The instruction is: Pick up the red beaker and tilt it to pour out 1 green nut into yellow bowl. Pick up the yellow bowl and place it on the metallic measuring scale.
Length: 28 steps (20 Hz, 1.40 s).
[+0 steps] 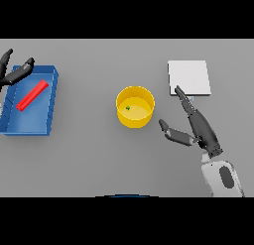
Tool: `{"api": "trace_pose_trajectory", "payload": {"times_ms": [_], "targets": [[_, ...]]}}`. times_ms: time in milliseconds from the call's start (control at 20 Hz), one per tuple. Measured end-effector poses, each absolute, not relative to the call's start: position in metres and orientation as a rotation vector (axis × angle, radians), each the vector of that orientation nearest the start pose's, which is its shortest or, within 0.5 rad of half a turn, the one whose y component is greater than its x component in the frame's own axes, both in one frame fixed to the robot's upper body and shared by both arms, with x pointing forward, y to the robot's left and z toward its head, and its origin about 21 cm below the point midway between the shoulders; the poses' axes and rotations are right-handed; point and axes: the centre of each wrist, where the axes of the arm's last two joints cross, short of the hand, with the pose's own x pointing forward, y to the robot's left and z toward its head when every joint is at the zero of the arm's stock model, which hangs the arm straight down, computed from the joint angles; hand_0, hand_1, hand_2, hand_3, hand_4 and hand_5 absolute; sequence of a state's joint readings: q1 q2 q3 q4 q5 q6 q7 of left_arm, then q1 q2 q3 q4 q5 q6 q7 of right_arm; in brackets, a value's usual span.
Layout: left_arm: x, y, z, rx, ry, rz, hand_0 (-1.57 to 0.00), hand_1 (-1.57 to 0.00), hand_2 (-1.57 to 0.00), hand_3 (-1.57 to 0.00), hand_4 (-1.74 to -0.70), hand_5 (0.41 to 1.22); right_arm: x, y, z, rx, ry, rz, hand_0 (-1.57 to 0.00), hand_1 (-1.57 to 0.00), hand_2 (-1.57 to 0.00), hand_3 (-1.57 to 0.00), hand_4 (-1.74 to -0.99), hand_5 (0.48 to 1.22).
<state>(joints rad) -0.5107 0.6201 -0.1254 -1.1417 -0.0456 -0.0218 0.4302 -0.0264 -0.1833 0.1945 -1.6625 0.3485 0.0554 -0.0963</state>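
Right hand (198, 125) spread; left hand (15, 73) spread.

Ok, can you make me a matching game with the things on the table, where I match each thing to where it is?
Things:
1. green nut
2. red beaker
3. right hand
4. measuring scale

Places:
A. lying in the blue tray
B. open, between bowl and scale
C. at the far right of the table
D. inside the yellow bowl

Pairs: 1-D, 2-A, 3-B, 4-C
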Motion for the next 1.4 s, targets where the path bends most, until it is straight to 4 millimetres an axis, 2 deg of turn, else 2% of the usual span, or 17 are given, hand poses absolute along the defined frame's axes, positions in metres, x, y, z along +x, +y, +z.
{"api": "trace_pose_trajectory", "payload": {"times_ms": [200, 300, 600, 750, 900, 1050, 1150, 1250, 1400], "targets": [[0.359, 0.335, 0.099, 0.579, -1.144, -0.446, -0.01, -0.01, -0.01, -0.01, -0.81, 0.683, 0.27, -0.21, 0.047, -0.338, -1.676, 1.026, 0.0, 0.0, 0.0, 0.0, -1.137, 0.626], [0.361, 0.332, 0.098, 0.573, -1.134, -0.437, 0.0, 0.0, 0.0, 0.0, -0.81, 0.688, 0.285, -0.204, 0.056, -0.391, -1.66, 1.209, 0.0, 0.0, 0.0, 0.0, -1.15, 0.63], [0.357, 0.335, 0.101, 0.569, -1.141, -0.444, 0.0, 0.0, 0.0, 0.0, -0.8, 0.691, 0.309, -0.181, 0.068, -0.406, -1.603, 1.651, 0.0, 0.0, 0.0, 0.0, -1.161, 0.643], [0.358, 0.34, 0.101, 0.561, -1.138, -0.451, 0.0, 0.0, 0.0, 0.0, -0.81, 0.695, 0.318, -0.169, 0.061, -0.385, -1.557, 1.78, 0.0, 0.0, 0.0, 0.0, -1.154, 0.639], [0.358, 0.34, 0.1, 0.56, -1.141, -0.449, 0.0, 0.0, 0.0, 0.0, -0.81, 0.695, 0.331, -0.16, 0.063, -0.363, -1.493, 1.886, 0.0, 0.0, 0.0, 0.0, -1.155, 0.646], [0.359, 0.34, 0.106, 0.565, -1.142, -0.445, 0.0, 0.0, 0.0, 0.0, -0.81, 0.701, 0.336, -0.146, 0.059, -0.326, -1.427, 1.979, 0.0, 0.0, 0.0, 0.0, -1.159, 0.663], [0.357, 0.34, 0.101, 0.569, -1.14, -0.451, 0.0, 0.0, 0.0, 0.0, -0.81, 0.7, 0.341, -0.139, 0.057, -0.323, -1.372, 2.031, 0.0, 0.0, 0.0, 0.0, -1.164, 0.67], [0.357, 0.344, 0.105, 0.578, -1.13, -0.453, 0.0, 0.0, 0.0, 0.0, -0.8, 0.703, 0.346, -0.134, 0.059, -0.347, -1.326, 2.074, 0.0, 0.0, 0.0, 0.0, -1.174, 0.674], [0.357, 0.343, 0.098, 0.564, -1.133, -0.461, 0.0, 0.0, 0.0, 0.0, -0.8, 0.703, 0.35, -0.125, 0.051, -0.341, -1.26, 2.106, 0.0, 0.0, 0.0, 0.0, -1.184, 0.676]]}}
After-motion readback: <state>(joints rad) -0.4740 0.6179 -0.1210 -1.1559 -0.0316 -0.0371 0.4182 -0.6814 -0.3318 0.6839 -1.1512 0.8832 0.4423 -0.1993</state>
